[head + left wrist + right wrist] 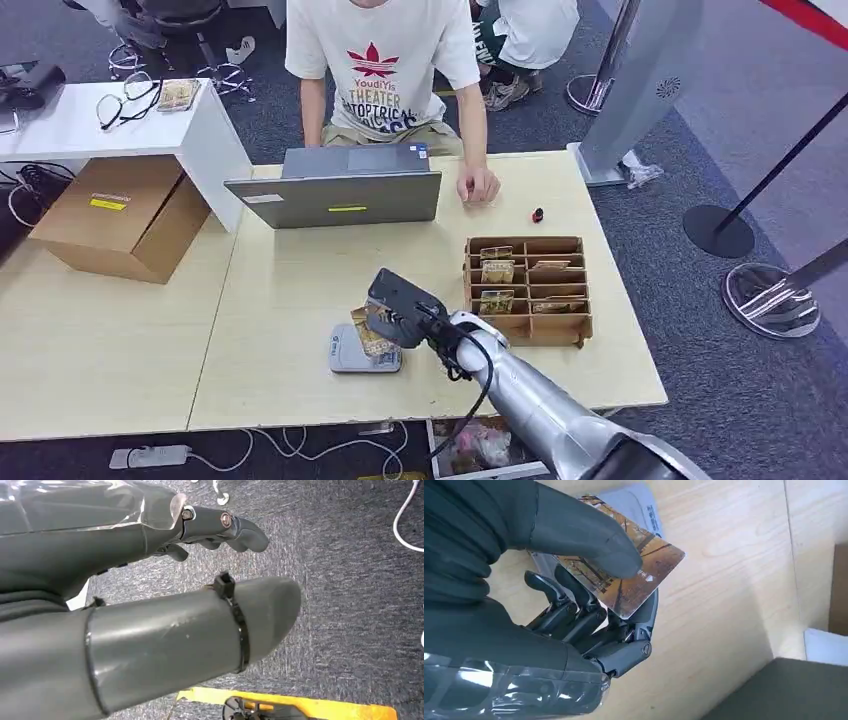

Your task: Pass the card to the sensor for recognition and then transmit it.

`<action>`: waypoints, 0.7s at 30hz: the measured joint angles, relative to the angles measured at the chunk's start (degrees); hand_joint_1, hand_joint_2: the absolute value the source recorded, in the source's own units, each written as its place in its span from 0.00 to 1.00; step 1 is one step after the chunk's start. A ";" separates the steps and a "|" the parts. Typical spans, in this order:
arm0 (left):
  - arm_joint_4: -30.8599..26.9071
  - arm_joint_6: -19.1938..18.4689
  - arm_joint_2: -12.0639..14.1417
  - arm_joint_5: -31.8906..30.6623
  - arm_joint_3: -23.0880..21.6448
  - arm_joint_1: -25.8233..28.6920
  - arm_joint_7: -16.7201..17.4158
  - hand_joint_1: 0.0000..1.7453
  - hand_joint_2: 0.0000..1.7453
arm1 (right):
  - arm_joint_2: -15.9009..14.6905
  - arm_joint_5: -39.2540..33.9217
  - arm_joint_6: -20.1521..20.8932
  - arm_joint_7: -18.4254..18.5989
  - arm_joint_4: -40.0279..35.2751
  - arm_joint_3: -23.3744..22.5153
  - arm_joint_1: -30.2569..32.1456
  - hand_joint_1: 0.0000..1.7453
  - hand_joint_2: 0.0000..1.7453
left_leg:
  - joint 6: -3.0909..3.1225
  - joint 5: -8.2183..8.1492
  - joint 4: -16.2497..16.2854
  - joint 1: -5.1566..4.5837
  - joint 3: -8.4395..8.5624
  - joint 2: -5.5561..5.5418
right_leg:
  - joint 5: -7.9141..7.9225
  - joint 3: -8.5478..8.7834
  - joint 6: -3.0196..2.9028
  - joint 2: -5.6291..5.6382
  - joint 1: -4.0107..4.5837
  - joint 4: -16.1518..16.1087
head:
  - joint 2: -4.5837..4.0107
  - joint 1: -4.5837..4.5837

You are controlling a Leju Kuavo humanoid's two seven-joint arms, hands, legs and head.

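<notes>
The right hand (589, 625) pinches the thin, stiff, slippery card (634, 575) by one end, its free end over the sensor (362, 355).

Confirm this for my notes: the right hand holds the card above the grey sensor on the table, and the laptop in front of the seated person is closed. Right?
Not quite. The laptop is open, its lid raised toward the robot, as the head view shows. The rest stands: the right hand holds the card above the grey sensor on the table.
</notes>
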 joint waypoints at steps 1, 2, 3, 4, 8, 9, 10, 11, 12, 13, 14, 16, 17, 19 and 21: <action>0.00 -0.02 0.00 0.00 -0.02 0.00 -0.02 0.00 0.00 | 0.33 0.33 0.28 0.18 0.55 0.20 0.00 1.00 1.00 | 0.00 0.00 0.00 0.00 0.00 0.00 | 0.00 0.00 0.00 0.00 0.00 0.00 | 0.00 0.02; 0.00 -0.09 0.00 0.00 -0.04 0.00 -0.02 0.00 0.00 | 0.50 0.55 0.48 0.37 0.92 0.37 0.01 1.00 1.00 | 0.00 0.00 0.00 0.00 0.00 0.00 | 0.00 0.00 0.00 0.00 0.00 0.00 | 0.00 0.00; 0.00 -0.13 -0.02 0.00 -0.04 0.00 -0.02 0.00 0.00 | 0.79 0.76 0.57 0.55 1.40 0.72 0.01 1.00 1.00 | 0.00 0.00 0.00 0.00 0.00 0.00 | 0.00 0.00 0.00 0.00 0.00 0.00 | 0.00 0.02; 0.00 -0.15 -0.02 0.00 -0.07 0.00 -0.04 0.00 0.00 | 1.11 1.04 0.59 0.72 2.00 1.00 -0.02 1.00 1.00 | 0.00 0.00 0.00 0.00 0.00 0.00 | 0.00 0.00 0.00 0.00 0.00 0.00 | 0.00 0.00; 0.00 -0.15 -0.04 0.00 -0.30 0.00 -0.07 0.00 0.00 | 2.08 1.40 0.57 1.05 4.24 1.55 -0.03 1.00 1.00 | 0.00 0.00 0.00 0.00 -0.02 -0.01 | 0.00 0.01 0.00 -0.01 0.00 0.00 | 0.00 0.00; 0.00 -0.15 -0.04 0.02 -0.31 0.00 -0.11 0.00 0.00 | 2.25 1.55 0.57 1.09 4.69 1.59 -0.04 1.00 1.00 | 0.00 0.00 0.00 0.00 -0.02 -0.01 | 0.00 0.01 0.00 -0.01 0.00 0.00 | 0.00 0.02; 0.00 -0.15 -0.02 0.02 -0.31 0.00 -0.11 0.00 0.00 | 2.44 1.64 0.59 1.11 5.11 1.66 -0.04 1.00 1.00 | 0.00 0.00 0.00 -0.01 -0.02 -0.01 | 0.00 0.01 0.00 -0.01 0.00 0.00 | 0.00 0.02; 0.00 -0.15 -0.02 0.04 -0.33 0.01 -0.13 0.00 0.00 | 2.56 1.64 0.57 1.09 5.42 1.81 -0.12 1.00 1.00 | 0.00 0.00 0.00 -0.01 -0.01 -0.01 | 0.00 0.01 0.00 0.00 0.00 0.00 | 0.00 0.02; 0.00 -0.15 -0.02 0.09 -0.33 0.01 -0.13 0.00 0.00 | 2.71 1.64 0.61 1.11 5.73 1.97 -0.30 1.00 1.00 | 0.00 0.00 0.00 -0.01 -0.01 -0.01 | 0.00 0.00 0.00 0.00 0.00 -0.01 | 0.00 0.00; 0.00 -0.15 -0.04 0.13 -0.33 0.00 -0.15 0.00 0.00 | 2.86 1.64 0.61 1.14 6.14 2.12 -0.50 1.00 1.00 | 0.00 0.00 0.00 -0.01 0.00 0.00 | 0.00 0.01 0.00 0.00 0.00 -0.01 | 0.00 0.02; 0.00 -0.15 -0.04 0.18 -0.33 0.00 -0.15 0.00 0.00 | 2.95 1.64 0.70 1.31 6.51 2.27 -0.72 1.00 1.00 | 0.00 0.00 0.00 -0.01 0.00 0.00 | 0.00 0.01 0.00 0.00 0.00 -0.01 | 0.00 0.00; 0.00 -0.17 -0.04 0.17 -0.35 0.01 -0.15 0.00 0.00 | 3.21 1.64 0.76 1.66 7.14 2.43 -1.10 1.00 1.00 | 0.00 0.00 0.00 0.00 0.01 0.00 | 0.00 0.01 0.00 0.00 0.00 -0.01 | 0.00 0.02; 0.00 -0.20 -0.04 0.17 -0.35 0.00 -0.15 0.00 0.00 | 3.26 1.64 0.79 1.70 7.43 2.43 -1.26 1.00 1.00 | 0.00 0.00 0.00 0.00 0.01 0.00 | 0.00 0.01 0.00 0.00 0.00 0.00 | 0.00 0.00; 0.00 -0.24 -0.04 0.17 -0.35 0.00 -0.17 0.00 0.00 | 3.47 1.66 0.92 1.90 7.93 2.49 -1.54 1.00 1.00 | -0.01 0.01 0.00 0.00 0.02 0.00 | 0.02 0.01 -0.02 0.00 0.00 0.00 | 0.00 0.00; 0.00 -0.24 -0.04 0.17 -0.35 0.01 -0.17 0.00 0.00 | 3.54 1.68 0.94 2.01 8.32 2.51 -1.72 1.00 1.00 | -0.01 0.01 0.00 0.00 0.03 0.00 | 0.02 0.02 -0.02 0.00 0.00 0.00 | 0.00 0.00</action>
